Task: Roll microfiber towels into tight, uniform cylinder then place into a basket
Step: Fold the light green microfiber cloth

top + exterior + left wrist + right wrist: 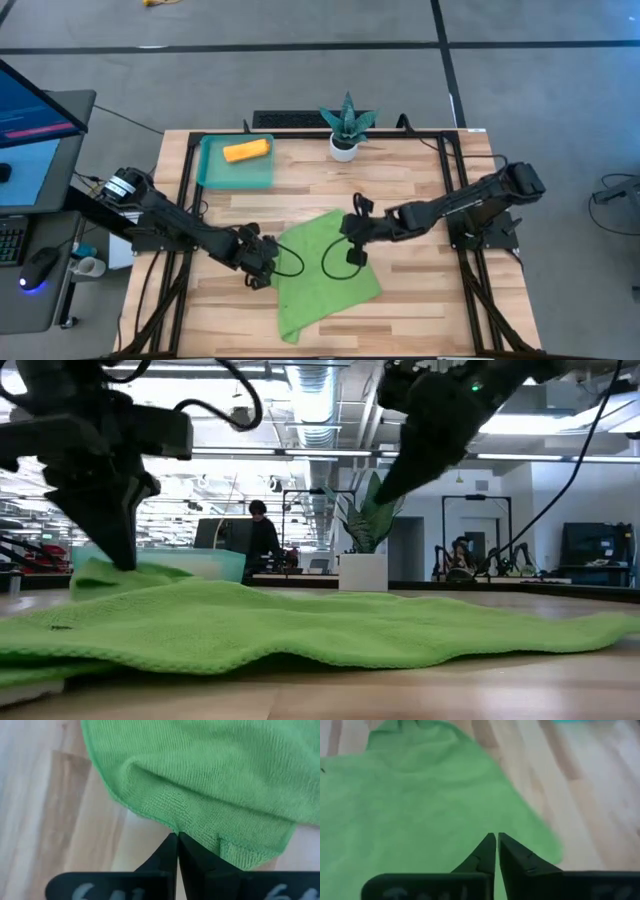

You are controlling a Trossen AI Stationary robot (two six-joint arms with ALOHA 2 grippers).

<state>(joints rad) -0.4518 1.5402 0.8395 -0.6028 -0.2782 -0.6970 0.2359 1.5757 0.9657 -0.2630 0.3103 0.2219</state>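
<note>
You are looking down on a wooden table (420, 300) where the green towel (325, 270) lies spread flat just below centre, one corner trailing toward six o'clock. The left gripper (268, 268) sits at the towel's nine o'clock edge; in its wrist view your two dark fingers (165, 857) are pressed together at the tips, pinching the cloth's hem where it bunches into a small ridge. In the low view that edge rides up slightly under the left arm.

The right gripper (352, 235) hovers over the towel's one o'clock side. Its fingertips (512, 855) stand nearly together with only a thin slit between them, above the green cloth, and you cannot tell that anything is held there.

The orange towel (246, 151), already rolled into a short cylinder, lies inside the teal basket (210, 178) at the table's eleven o'clock corner. A small white pot with a spiky plant (345, 128) stands at twelve o'clock, just beside the basket. People (262, 532) appear in the room beyond.
</note>
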